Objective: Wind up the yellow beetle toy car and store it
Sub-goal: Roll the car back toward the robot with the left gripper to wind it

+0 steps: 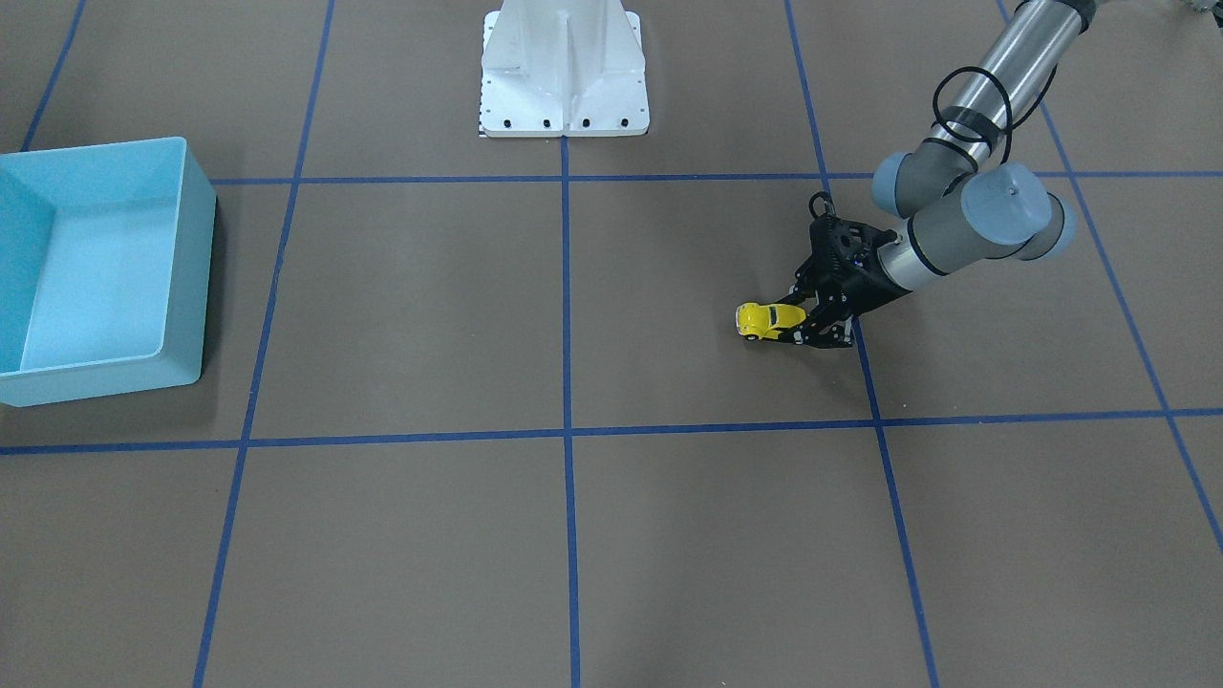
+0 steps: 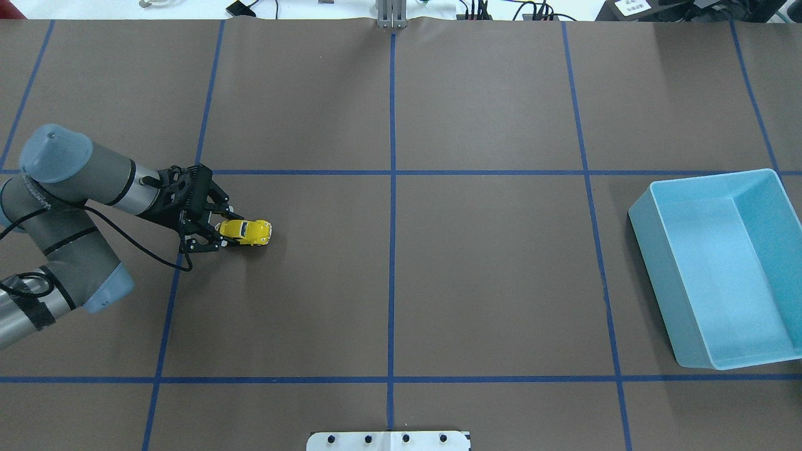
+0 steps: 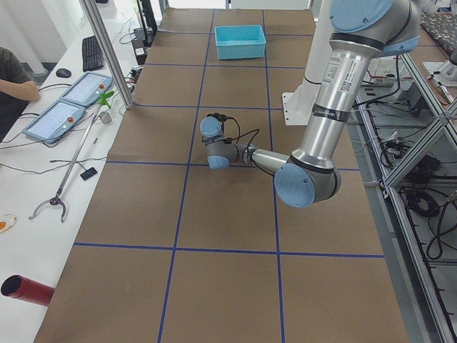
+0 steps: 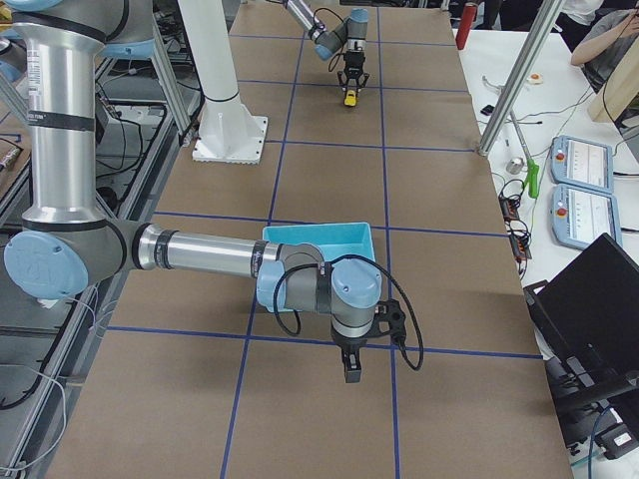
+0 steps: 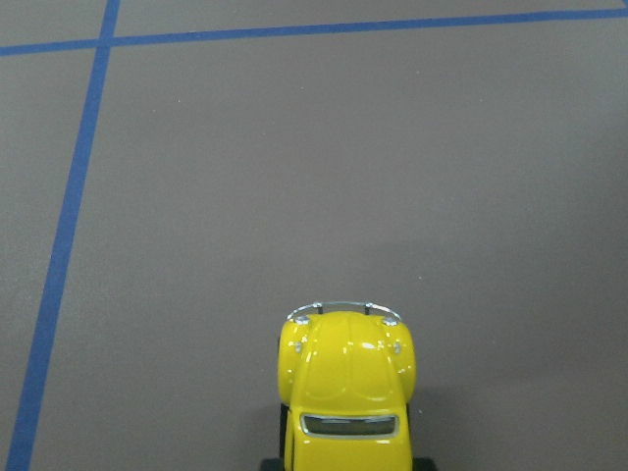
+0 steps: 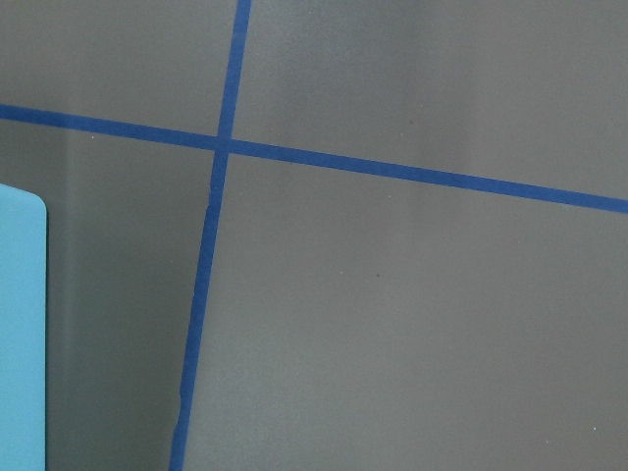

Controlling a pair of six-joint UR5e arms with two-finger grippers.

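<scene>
Left gripper [image 2: 223, 232] is clamped on the rear of the tiny bright yellow Beetle toy car [image 2: 247, 231], low on the brown taped table [image 2: 489, 282], well apart from the light blue plastic bin [image 2: 651, 269]. Right gripper [image 4: 351, 371]: can't tell its state.

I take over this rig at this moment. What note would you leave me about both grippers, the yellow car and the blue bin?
Left gripper: closed around the rear of the yellow beetle toy car, which appears to stand on the table, on the robot's left side.
Right gripper: hangs above the table beside the light blue bin; open or shut cannot be told.
Done: the car is grasped. Whether it is wound up cannot be seen.
Left: wind it up, then store it in the bin, which is empty and on the far right side.
</scene>
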